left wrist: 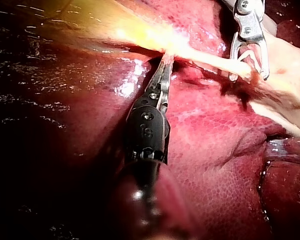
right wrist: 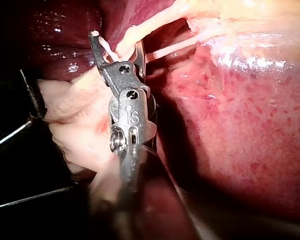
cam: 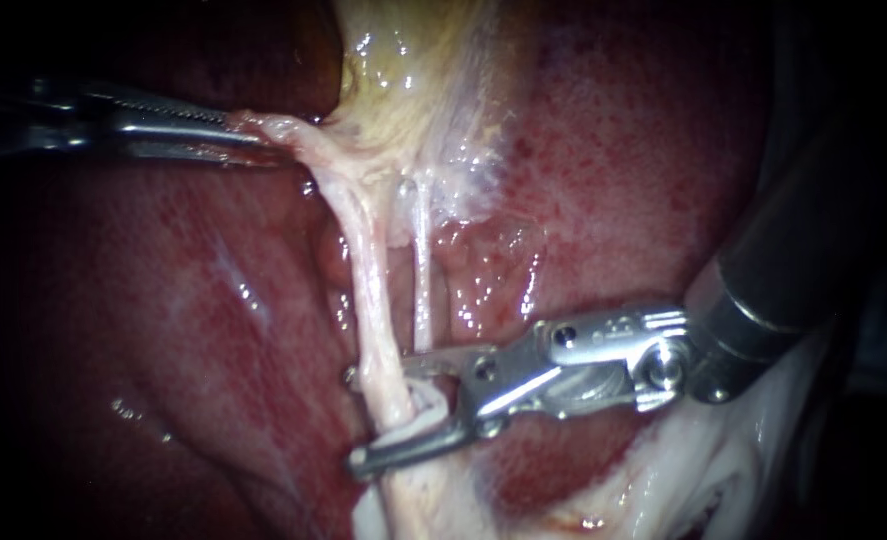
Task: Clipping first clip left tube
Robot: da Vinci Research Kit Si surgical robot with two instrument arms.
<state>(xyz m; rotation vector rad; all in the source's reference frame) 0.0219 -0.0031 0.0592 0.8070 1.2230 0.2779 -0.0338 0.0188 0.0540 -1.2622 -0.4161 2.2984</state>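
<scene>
- Low on the pale, glistening left tube (cam: 371, 300), our right instrument (cam: 363, 418) holds its silver jaws wide apart, one either side.
- Beside the yellowish gallbladder (cam: 413, 80), our left instrument (cam: 235, 135) clamps a pale tissue strand (cam: 285, 130).
- Dark red liver (cam: 163, 300) lies behind.

Stamped marks show on left instrument (left wrist: 165, 59) and right instrument (right wrist: 117, 42).

The liver (cam: 643, 150) is glistening wet and smooth, the gallbladder (cam: 413, 80) is shining slick, the left tube (cam: 368, 270) is looking moist and fibrous, and the right instrument (cam: 383, 410) is gleaming as polished metal.
</scene>
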